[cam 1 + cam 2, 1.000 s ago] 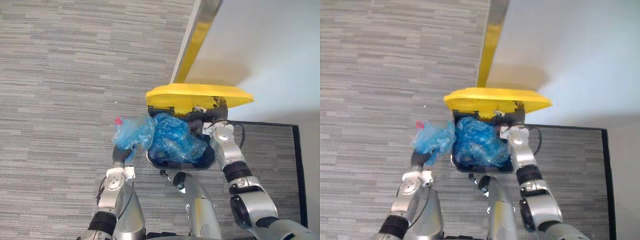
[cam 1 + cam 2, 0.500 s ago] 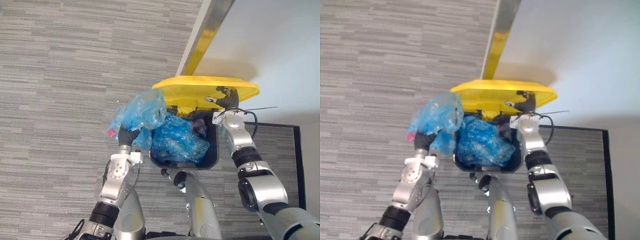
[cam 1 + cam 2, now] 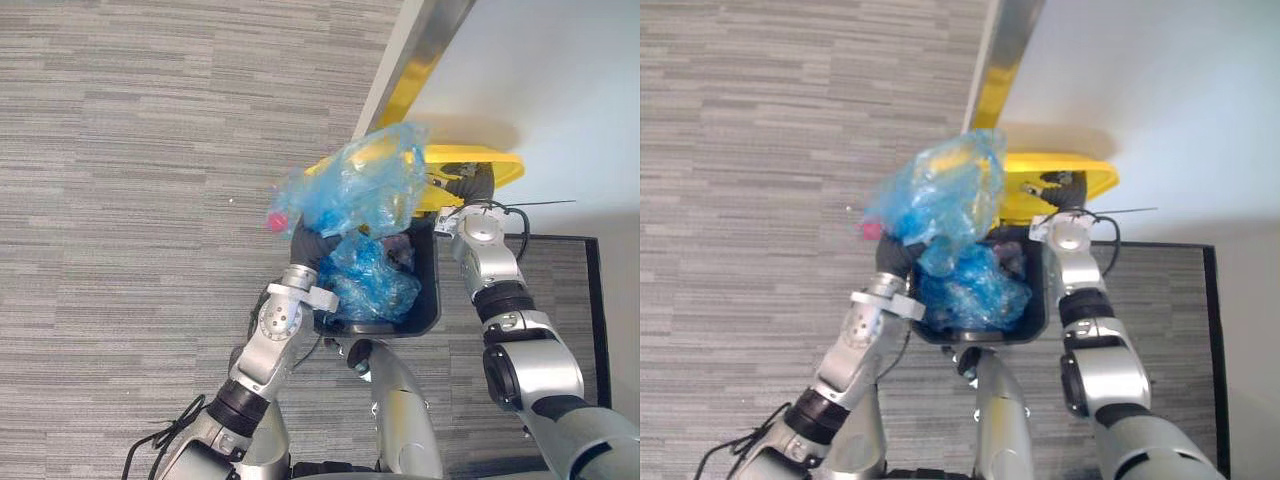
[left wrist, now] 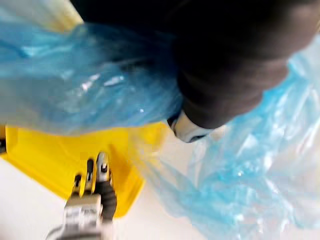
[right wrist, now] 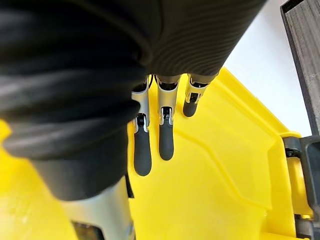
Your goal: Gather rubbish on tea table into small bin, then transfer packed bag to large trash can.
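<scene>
Blue bag [image 3: 365, 185] hangs above large trash can [image 3: 428, 300], bunched over left hand [image 3: 305, 243]; left hand grips it. Right hand [image 5: 166, 142] flat, propping yellow lid [image 3: 495, 165]. Bag looks light, soft, slippery; I'd hold its gathered neck.

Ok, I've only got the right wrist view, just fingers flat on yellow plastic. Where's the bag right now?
Observer: The left hand grips the blue bag, lifted above the open large trash can.
Operator: Is that can empty?
Observer: No, crumpled blue plastic lies inside it.
Operator: And the lid I'm touching?
Observer: The yellow lid stands raised behind the bag, with the right hand against it.
</scene>
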`<state>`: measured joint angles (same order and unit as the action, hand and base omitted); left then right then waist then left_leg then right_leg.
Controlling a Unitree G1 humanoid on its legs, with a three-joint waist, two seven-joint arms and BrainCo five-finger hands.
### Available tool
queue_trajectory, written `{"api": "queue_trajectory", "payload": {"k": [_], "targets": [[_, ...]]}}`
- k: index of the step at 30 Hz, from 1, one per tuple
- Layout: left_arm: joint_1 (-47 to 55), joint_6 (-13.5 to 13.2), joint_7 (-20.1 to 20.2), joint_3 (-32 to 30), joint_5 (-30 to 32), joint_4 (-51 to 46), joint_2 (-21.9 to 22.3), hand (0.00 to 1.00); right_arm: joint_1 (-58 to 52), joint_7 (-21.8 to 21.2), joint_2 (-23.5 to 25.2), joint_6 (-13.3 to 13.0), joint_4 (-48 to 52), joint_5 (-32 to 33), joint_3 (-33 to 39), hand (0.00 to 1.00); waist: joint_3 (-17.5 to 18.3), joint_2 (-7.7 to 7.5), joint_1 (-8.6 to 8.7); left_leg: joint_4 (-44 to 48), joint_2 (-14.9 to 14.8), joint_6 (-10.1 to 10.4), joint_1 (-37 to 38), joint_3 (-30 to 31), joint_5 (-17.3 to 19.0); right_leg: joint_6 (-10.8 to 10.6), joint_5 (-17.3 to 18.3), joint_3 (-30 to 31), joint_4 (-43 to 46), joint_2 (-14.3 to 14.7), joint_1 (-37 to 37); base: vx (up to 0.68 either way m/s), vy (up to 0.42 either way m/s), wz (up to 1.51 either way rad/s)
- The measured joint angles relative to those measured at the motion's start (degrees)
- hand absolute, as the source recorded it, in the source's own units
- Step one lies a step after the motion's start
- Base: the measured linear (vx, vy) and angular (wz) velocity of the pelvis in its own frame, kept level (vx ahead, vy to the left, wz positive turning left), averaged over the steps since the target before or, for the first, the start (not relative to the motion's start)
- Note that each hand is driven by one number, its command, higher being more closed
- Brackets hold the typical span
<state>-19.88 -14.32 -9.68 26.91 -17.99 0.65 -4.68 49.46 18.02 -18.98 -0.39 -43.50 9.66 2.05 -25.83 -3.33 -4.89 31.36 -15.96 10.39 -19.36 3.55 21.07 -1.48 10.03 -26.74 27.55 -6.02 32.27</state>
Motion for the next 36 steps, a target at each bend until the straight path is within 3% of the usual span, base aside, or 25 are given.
{"api": "queue_trajectory", "payload": {"k": [8, 18, 19, 23, 28, 36], "targets": [[-10.67, 1.61, -0.38, 1.86, 4.16, 10.79, 3.33, 1.0, 3.86, 0.07, -0.83, 1.44, 4.78, 0.43, -0.07, 0.0, -1.11, 0.2, 0.88, 3.53, -0.47, 0.74, -4.69, -0.82, 0.48, 0.25, -1.26, 0.7, -0.46, 0.4, 3.69, -0.04, 0.005, -0.09], [-19.83, 4.52, -1.52, 0.39, 8.0, 26.28, 4.12, 1.0, 8.7, 0.6, 0.69, 1.43, 11.99, 0.48, -0.53, 0.0, -3.17, 0.16, 1.7, 8.35, -2.41, 1.29, -11.14, -2.25, 1.49, 0.12, -5.71, 2.25, -4.21, 3.28, 8.18, -0.07, -0.003, -0.18], [-19.84, 5.21, -1.4, -0.51, 9.32, 27.94, 4.37, 0.0, 8.77, 0.7, 0.91, 1.44, 13.24, 0.47, -0.56, 0.0, -3.17, 0.16, 1.8, 8.88, -2.48, 1.24, -11.94, -2.25, 1.52, 0.41, -5.94, 2.26, -4.27, 3.36, 8.81, -0.05, -0.021, -0.09], [-19.92, 7.09, -1.58, -5.23, 14.05, 33.19, 4.39, 0.0, 9.78, 0.86, 0.98, 0.84, 14.06, 0.31, -1.84, 0.0, -3.43, 0.09, 1.96, 9.54, -2.95, 1.25, -13.7, -2.24, 1.53, 0.06, -6.64, 2.4, -4.98, 4.0, 10.08, -0.05, -0.029, -0.07], [-20.27, 9.01, -4.85, -11.41, 21.52, 36.32, 3.95, 0.0, 9.83, 1.04, 1.12, 0.69, 16.1, -0.58, -3.54, 0.0, -3.57, -0.08, 2.07, 9.54, -3.64, 1.25, -14.65, -2.25, 1.53, 0.2, -6.56, 2.4, -5.09, 4.67, 11.12, -0.02, -0.049, -0.04], [-21.2, 12.5, -6.44, -12.48, 32.09, 38.8, 4.16, 0.0, 9.98, 0.89, 1.1, 0.43, 16.17, -1.12, -5.36, 0.0, -3.71, -0.23, 2.1, 9.43, -4.42, 1.24, -14.46, -2.24, 1.51, 0.32, -6.48, 2.2, -4.75, 5.2, 11.14, -0.01, -0.064, -0.01]]}}
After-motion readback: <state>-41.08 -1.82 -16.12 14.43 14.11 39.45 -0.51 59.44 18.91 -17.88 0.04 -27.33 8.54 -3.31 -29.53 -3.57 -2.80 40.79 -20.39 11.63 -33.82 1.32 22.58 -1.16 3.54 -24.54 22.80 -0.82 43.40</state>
